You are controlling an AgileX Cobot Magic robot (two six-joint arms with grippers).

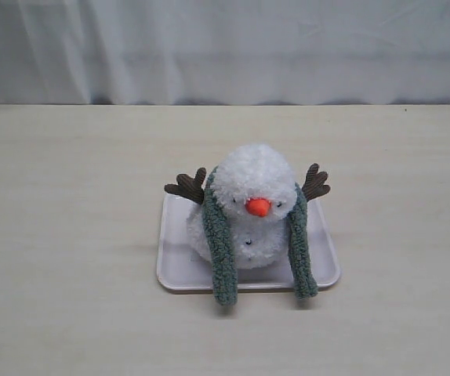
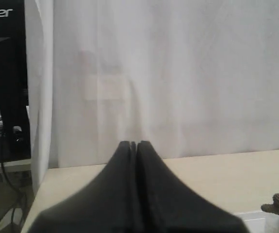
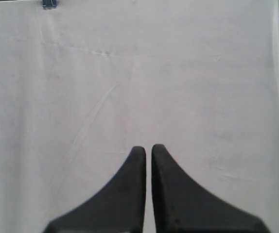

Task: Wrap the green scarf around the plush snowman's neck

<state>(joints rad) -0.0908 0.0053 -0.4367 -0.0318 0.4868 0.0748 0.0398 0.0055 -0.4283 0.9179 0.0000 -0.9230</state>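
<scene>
Exterior view has the plush snowman (image 1: 252, 200) on a pale tray (image 1: 174, 270) mid-tabletop (image 1: 68, 235), the green scarf (image 1: 219, 251) draped round its back with both ends hanging forward, likely ready for crossing, while left tool (image 2: 136, 144) and right tool (image 3: 146, 149) are closed, empty, and face the curtain (image 3: 178, 73).

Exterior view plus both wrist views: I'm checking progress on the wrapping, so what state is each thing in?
plush snowman: sitting on the tray, facing the camera.
green scarf: draped round the snowman's back, both ends hanging down its front, not crossed.
tray: flat on the table.
left gripper: shut, empty.
right gripper: shut, empty.
</scene>
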